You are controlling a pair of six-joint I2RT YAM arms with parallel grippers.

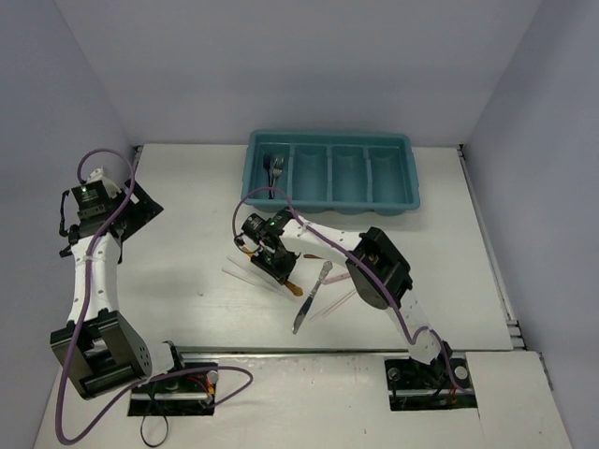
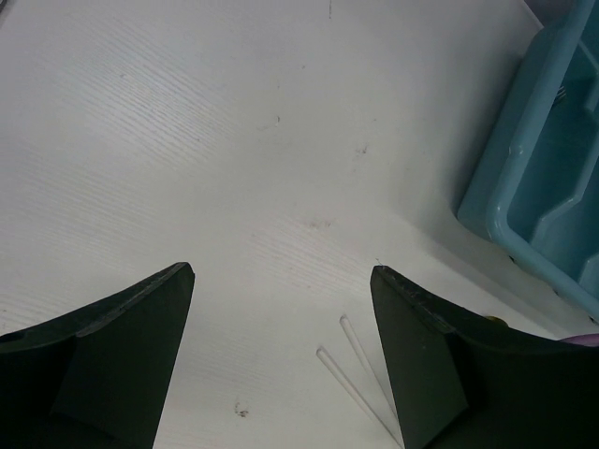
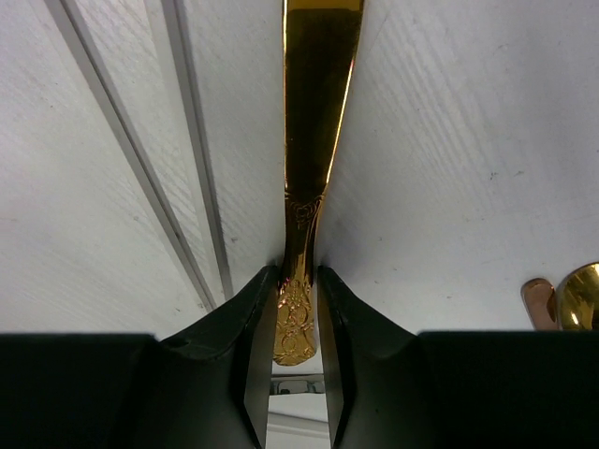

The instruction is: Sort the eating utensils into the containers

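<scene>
My right gripper is part open around the ornate handle of a gold utensil that lies on the white table; in the top view the gripper is at mid-table with the gold end showing beside it. Two clear chopstick-like sticks lie just left of it. A silver knife and pale sticks lie to the right. The teal tray stands at the back, with a silver utensil in its leftmost compartment. My left gripper is open and empty over bare table, far left.
A gold spoon bowl and a copper-coloured tip lie at the right edge of the right wrist view. The left wrist view shows two clear sticks and the tray's corner. White walls enclose the table.
</scene>
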